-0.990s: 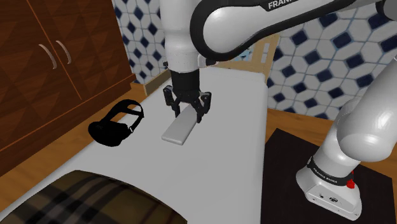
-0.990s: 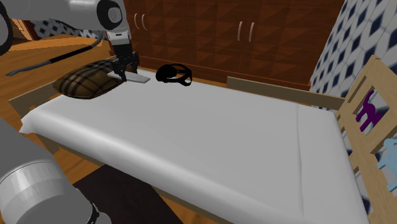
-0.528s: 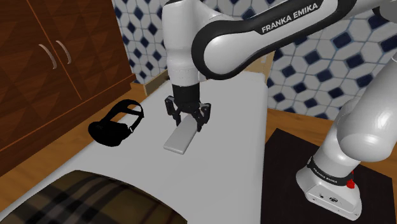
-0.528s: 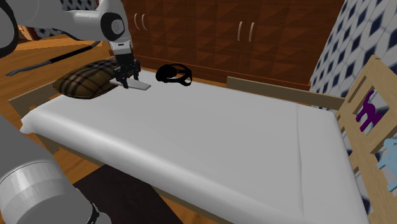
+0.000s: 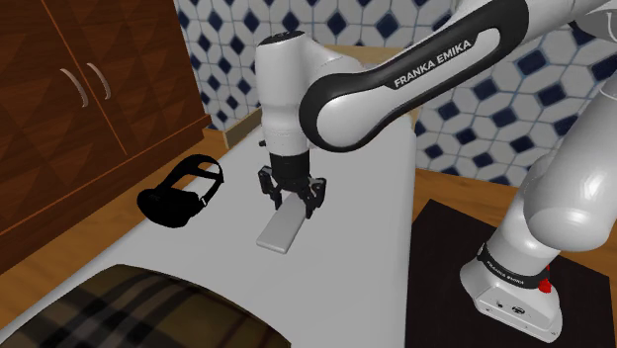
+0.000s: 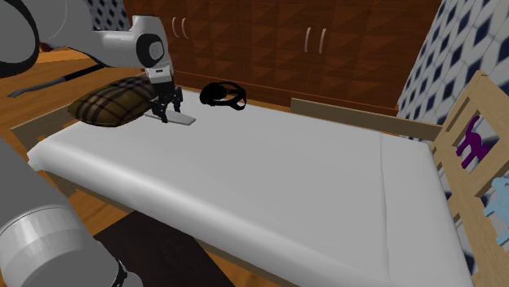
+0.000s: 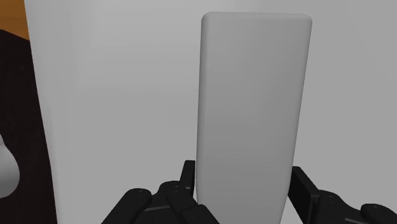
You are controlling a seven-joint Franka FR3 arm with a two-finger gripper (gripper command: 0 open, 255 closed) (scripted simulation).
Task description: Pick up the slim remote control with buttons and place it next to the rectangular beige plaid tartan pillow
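The remote shows as a plain pale grey slim slab with no buttons drawn. My gripper is shut on its far end, and the slab slants down to just over the white bed sheet. In the wrist view the two black fingers clasp the remote by its long sides, with the gripper centred on it. The brown plaid pillow lies at the shoulder view's lower left. In the second exterior view the gripper and remote are right beside the pillow.
A black headset lies on the sheet to the shoulder view's left of the remote, also visible as headset. Dark wooden wardrobes stand behind the bed. The arm's base sits on a dark mat beside the bed's edge.
The gripper has carried the remote lower, toward the sheet, and slightly to the second exterior view's right. The fingers stayed shut on it.
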